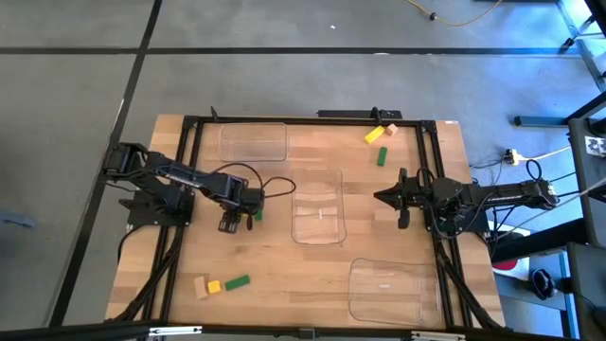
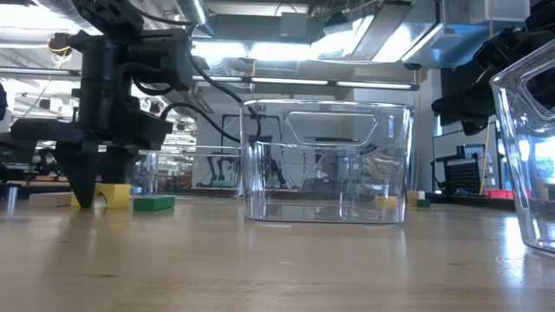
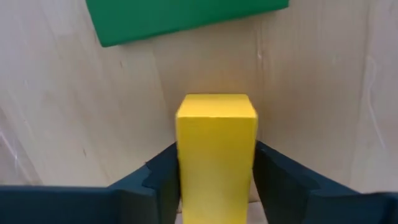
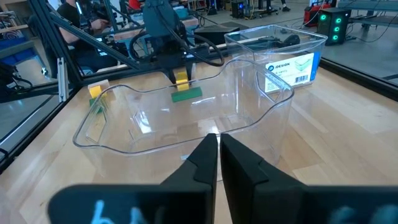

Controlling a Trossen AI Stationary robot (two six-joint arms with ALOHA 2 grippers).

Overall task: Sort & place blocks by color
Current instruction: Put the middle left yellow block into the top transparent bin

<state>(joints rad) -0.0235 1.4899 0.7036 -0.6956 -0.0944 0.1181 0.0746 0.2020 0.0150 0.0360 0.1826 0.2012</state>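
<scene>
From above, we see the left hand [image 1: 230, 224] low over the desk [image 1: 275, 256] just left of the central clear tray [image 1: 318, 208], with a sliver of a green block [image 1: 258, 216] showing at its right side. The right hand [image 1: 401, 198] waits at the right of that tray, its fingers drawn together. Another clear tray [image 1: 254, 142] sits at the far edge and a third tray [image 1: 390, 289] at the near right corner. Near the far right, a yellow block [image 1: 374, 134], a small tan cube [image 1: 391, 128] and a green oblong block [image 1: 383, 156] lie close together; near the front left, a tan block [image 1: 200, 288], a yellow block [image 1: 214, 286] and a green block [image 1: 237, 281] lie in a row. At desk height, we see the left hand [image 2: 84, 195] pointing straight down with its tips on the surface, a yellow block [image 2: 114, 195] at its fingers and a green block [image 2: 153, 204] just beside that. Through the left wrist camera, we find the yellow block [image 3: 216, 155] clamped between the two dark fingers [image 3: 158, 180], the green block [image 3: 180, 18] lying just beyond it on the wood. From the right wrist camera, the right hand [image 4: 219, 158] is pressed almost closed and empty in front of the central tray [image 4: 186, 130]; beyond the tray the left hand [image 4: 180, 73] grips the yellow block [image 4: 181, 78] above the green block [image 4: 186, 94].
</scene>
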